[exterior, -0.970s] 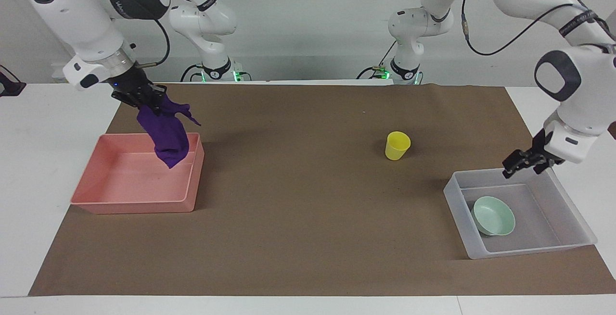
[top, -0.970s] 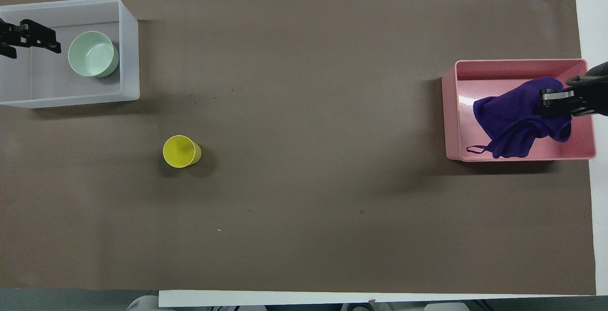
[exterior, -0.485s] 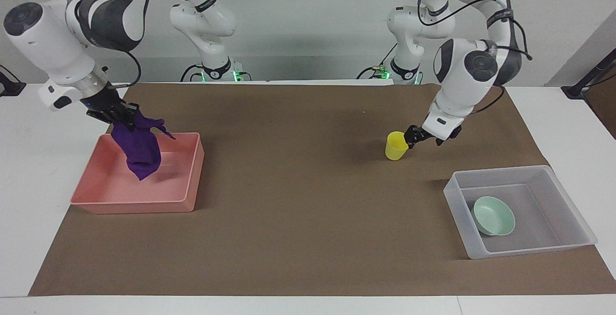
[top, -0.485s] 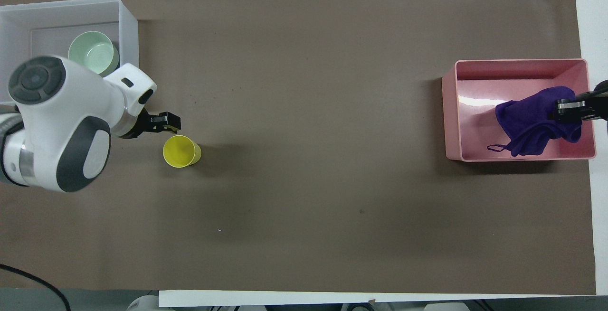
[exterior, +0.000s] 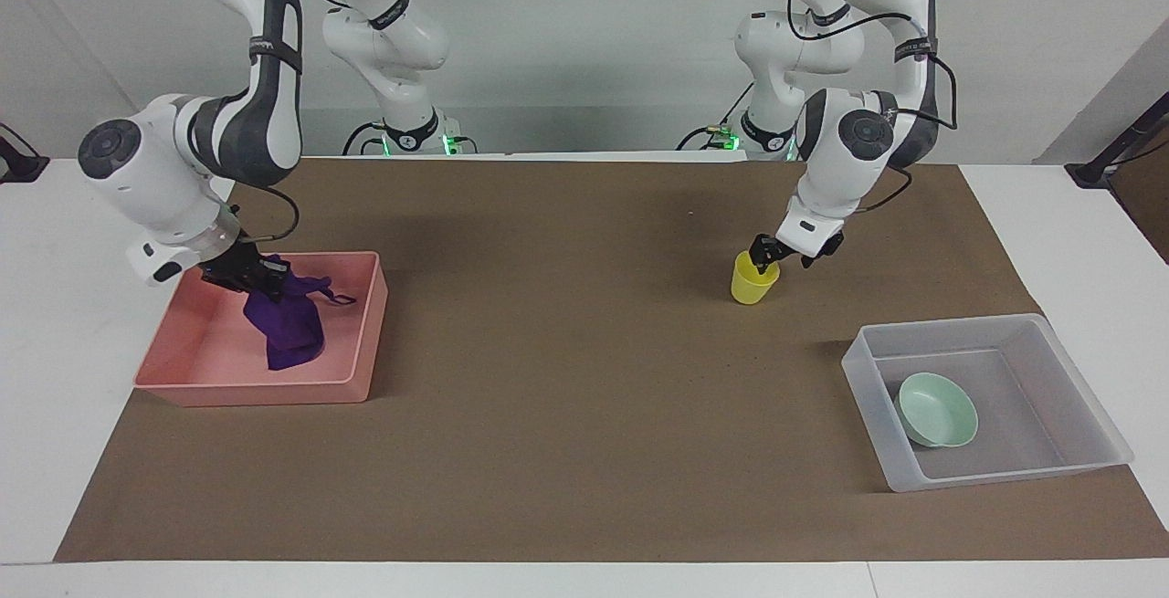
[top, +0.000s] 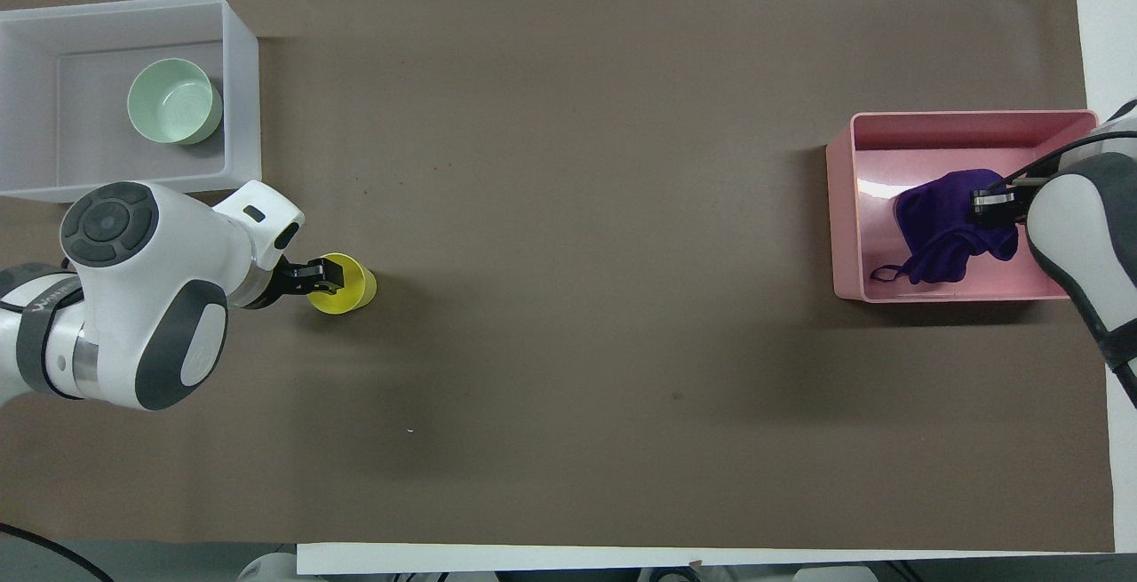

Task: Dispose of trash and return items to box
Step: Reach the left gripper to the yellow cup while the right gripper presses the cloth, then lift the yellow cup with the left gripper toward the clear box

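The purple cloth (exterior: 288, 329) hangs from my right gripper (exterior: 265, 277), which is shut on it low inside the pink tray (exterior: 356, 370); the cloth's lower end rests on the tray's floor. In the overhead view the cloth (top: 933, 231) and right gripper (top: 986, 204) are over the pink tray (top: 839, 209). The yellow cup (exterior: 753, 286) stands upright on the brown mat. My left gripper (exterior: 763, 257) is at its rim, and over the cup (top: 355, 284) in the overhead view (top: 327, 273). The mint green bowl (exterior: 938, 411) lies in the clear plastic box (exterior: 1005, 475).
The clear box (top: 244, 93) is at the left arm's end of the table, farther from the robots than the cup. The pink tray is at the right arm's end. A brown mat (exterior: 566, 351) covers the table between them.
My right gripper has come down with the cloth into the pink tray. My left gripper has moved from over the clear box to the yellow cup's rim.
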Action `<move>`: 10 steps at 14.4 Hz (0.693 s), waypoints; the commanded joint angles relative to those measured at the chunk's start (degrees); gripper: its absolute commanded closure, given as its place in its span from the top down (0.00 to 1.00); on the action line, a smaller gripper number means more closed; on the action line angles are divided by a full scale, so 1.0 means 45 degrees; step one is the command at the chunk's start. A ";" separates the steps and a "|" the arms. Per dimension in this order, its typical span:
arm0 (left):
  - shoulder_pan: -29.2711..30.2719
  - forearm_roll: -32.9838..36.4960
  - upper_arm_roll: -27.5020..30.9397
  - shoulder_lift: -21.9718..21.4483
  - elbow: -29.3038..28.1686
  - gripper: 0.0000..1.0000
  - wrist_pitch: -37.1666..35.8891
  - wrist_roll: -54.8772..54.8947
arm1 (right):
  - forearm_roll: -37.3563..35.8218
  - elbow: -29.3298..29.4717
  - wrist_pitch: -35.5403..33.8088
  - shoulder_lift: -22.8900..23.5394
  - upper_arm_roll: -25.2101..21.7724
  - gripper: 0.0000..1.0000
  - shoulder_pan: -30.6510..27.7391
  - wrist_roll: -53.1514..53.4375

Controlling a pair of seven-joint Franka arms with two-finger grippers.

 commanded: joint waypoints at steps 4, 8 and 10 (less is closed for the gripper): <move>-0.0081 -0.0178 0.0202 -0.0169 -0.0499 0.00 0.1370 -0.0493 | -0.0141 -0.0044 -0.0140 -0.0307 0.0221 0.92 0.0084 -0.0191; -0.0041 -0.1000 0.0280 0.0356 0.0900 0.00 0.0538 -0.0493 | -0.0044 0.0659 -0.1817 -0.1379 0.0241 0.99 0.0979 -0.0114; -0.0022 -0.1077 0.0358 0.1097 0.4249 0.00 -0.2712 -0.0572 | 0.0093 0.0718 -0.2015 -0.1888 0.0241 0.99 0.1565 -0.0055</move>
